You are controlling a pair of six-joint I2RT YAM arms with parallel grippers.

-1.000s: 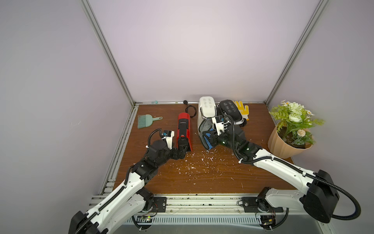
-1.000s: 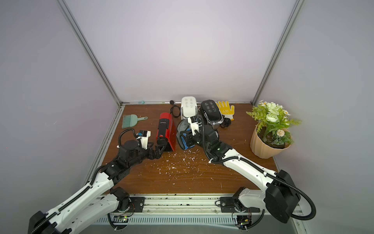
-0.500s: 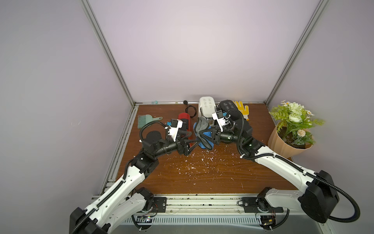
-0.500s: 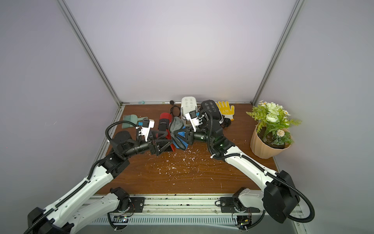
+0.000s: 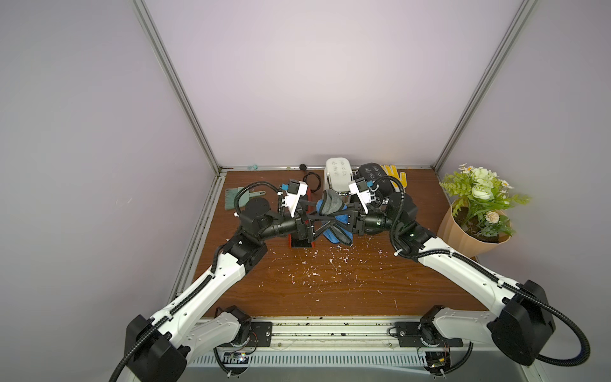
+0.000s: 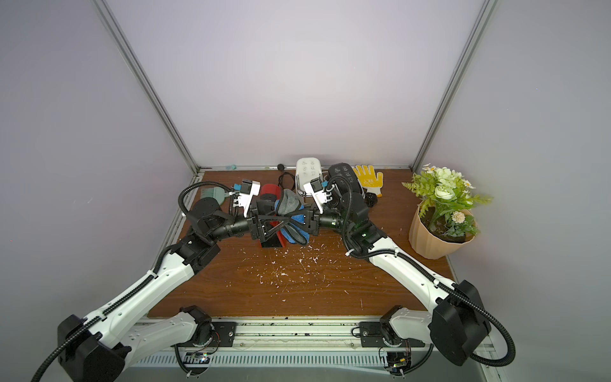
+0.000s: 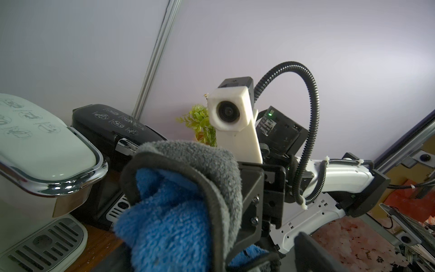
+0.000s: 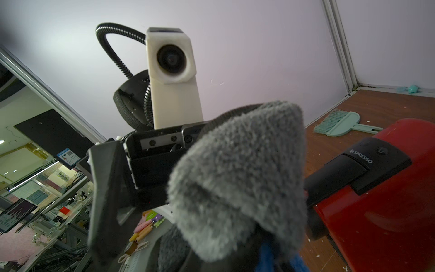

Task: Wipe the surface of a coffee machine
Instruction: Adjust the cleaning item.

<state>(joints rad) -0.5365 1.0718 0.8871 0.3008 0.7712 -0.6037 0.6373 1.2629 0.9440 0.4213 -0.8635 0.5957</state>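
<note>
**Cloth meets open hand above the red machine**

Both arms have lifted away from the machines since a second ago and now meet head-on over the middle of the counter [image 5: 330,297]. White crumbs [image 5: 317,264] litter the wood nearest me. Beyond them, my right hand [image 5: 344,219] is clamped narrow on the grey-and-blue cloth [image 5: 330,203], holding it up off the wood. My left hand [image 5: 327,223] faces it, spread wide, with its fingers either side of the cloth's hanging fold and not closed on it. The red coffee machine [image 6: 269,191] sits beneath the left hand; I cannot tell whether the cloth touches it. Further back, the white coffee machine [image 5: 337,172] and the black coffee machine [image 5: 372,172] stand side by side at the rear wall. A teal brush [image 8: 339,123] lies on the left arm's side, a yellow glove [image 6: 367,178] lies by the black machine, and a potted plant [image 5: 479,198] stands at the far right.
</note>
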